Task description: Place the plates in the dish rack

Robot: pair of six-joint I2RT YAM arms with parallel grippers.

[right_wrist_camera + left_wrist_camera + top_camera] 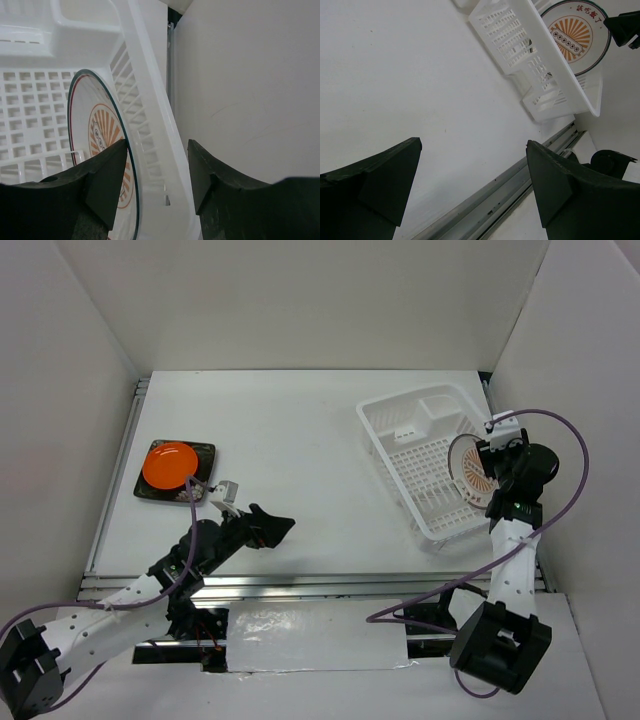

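The round white sunburst plate (468,472) stands on edge inside the white dish rack (425,440), against its right wall. It also shows in the left wrist view (575,37) and the right wrist view (97,135). My right gripper (488,478) is open, and its fingers (107,175) straddle the plate's rim and the rack wall (150,115). The small orange plate (168,465) lies on the dark square plate (205,454) at the table's left. My left gripper (283,526) is open and empty, well above the table's front middle (474,145).
White walls enclose the table on three sides, and the right wall is close to the rack. A metal rail (520,180) runs along the table's front edge. The rack's small partitioned compartment (440,405) is at its far end.
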